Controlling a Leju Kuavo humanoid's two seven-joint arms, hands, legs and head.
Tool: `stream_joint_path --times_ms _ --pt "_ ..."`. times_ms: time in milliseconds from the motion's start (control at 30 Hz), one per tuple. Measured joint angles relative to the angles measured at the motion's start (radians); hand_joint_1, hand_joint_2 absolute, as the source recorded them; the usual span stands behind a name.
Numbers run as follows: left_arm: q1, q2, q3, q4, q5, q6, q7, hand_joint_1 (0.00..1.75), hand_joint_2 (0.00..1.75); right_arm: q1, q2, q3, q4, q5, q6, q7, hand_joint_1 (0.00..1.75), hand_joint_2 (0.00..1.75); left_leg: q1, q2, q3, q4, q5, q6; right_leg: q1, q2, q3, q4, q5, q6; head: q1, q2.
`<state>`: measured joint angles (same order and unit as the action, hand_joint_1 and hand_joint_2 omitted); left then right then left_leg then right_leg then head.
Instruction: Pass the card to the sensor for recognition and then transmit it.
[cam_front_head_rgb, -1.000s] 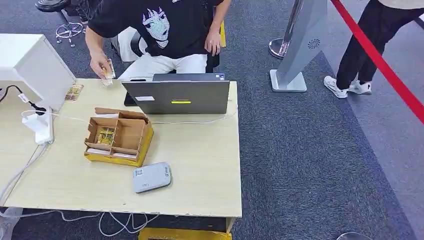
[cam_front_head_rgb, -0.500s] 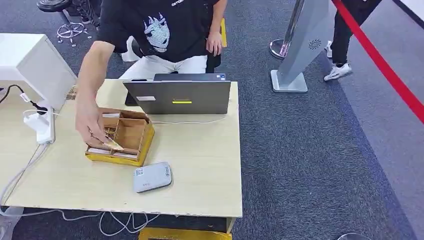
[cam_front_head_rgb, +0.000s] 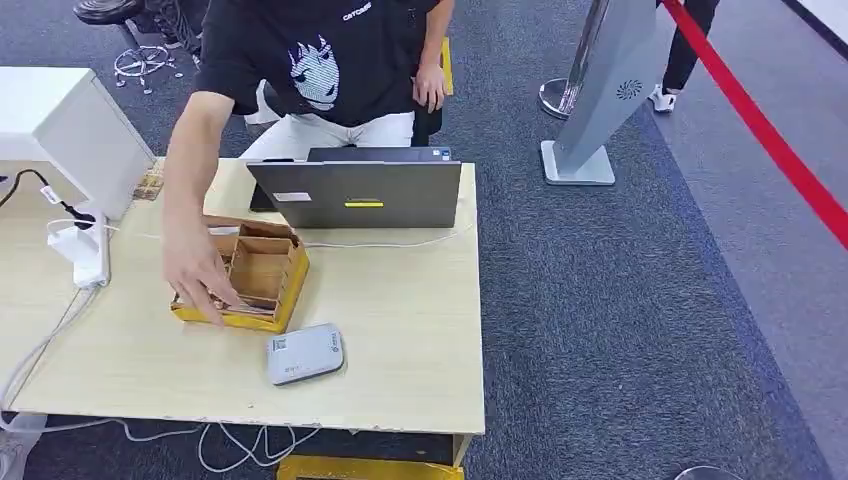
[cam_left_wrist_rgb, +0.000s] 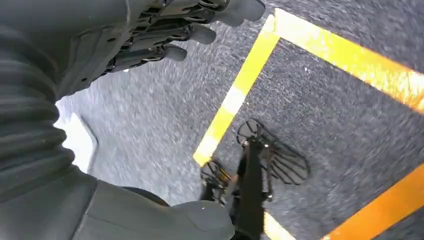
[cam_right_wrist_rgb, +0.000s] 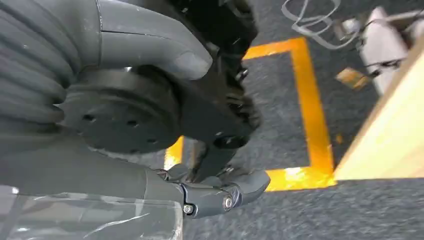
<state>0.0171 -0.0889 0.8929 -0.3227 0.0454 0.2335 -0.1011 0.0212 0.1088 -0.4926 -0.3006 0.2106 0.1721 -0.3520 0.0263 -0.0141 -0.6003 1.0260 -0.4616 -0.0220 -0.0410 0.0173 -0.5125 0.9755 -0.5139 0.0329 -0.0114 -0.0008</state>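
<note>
Grey carpet surrounds the pale counter (cam_front_head_rgb: 400, 330), where a seated person's hand (cam_front_head_rgb: 200, 275) now reaches into the near compartments of the cardboard box (cam_front_head_rgb: 262, 272); a second ago it was at the far edge holding a card. That card seems to be going into the box, hidden under the fingers. The sensor (cam_front_head_rgb: 304, 354) lies just in front. Both robot hands hang over the floor, left hand (cam_left_wrist_rgb: 165, 30) empty with fingers apart, right hand (cam_right_wrist_rgb: 210, 195) curled on nothing.

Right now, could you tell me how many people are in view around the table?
2. One person in a black shirt sits behind the laptop, reaching a hand into the cardboard box. A second person's leg shows beyond the red barrier; others may be out of frame.
</note>
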Motion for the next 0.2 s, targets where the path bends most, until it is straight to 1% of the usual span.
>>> stream_joint_path --times_ms 200 --pt "0.026 0.021 -0.183 0.0 -0.011 -0.049 0.02 0.0 1.75 0.027 -0.021 0.099 -0.018 -0.044 -0.037 0.076 0.0 1.75 0.0 0.0 0.0 0.0 0.0 0.0 0.0 0.0 0.0 0.0 0.0 0.0 0.0 0.0"
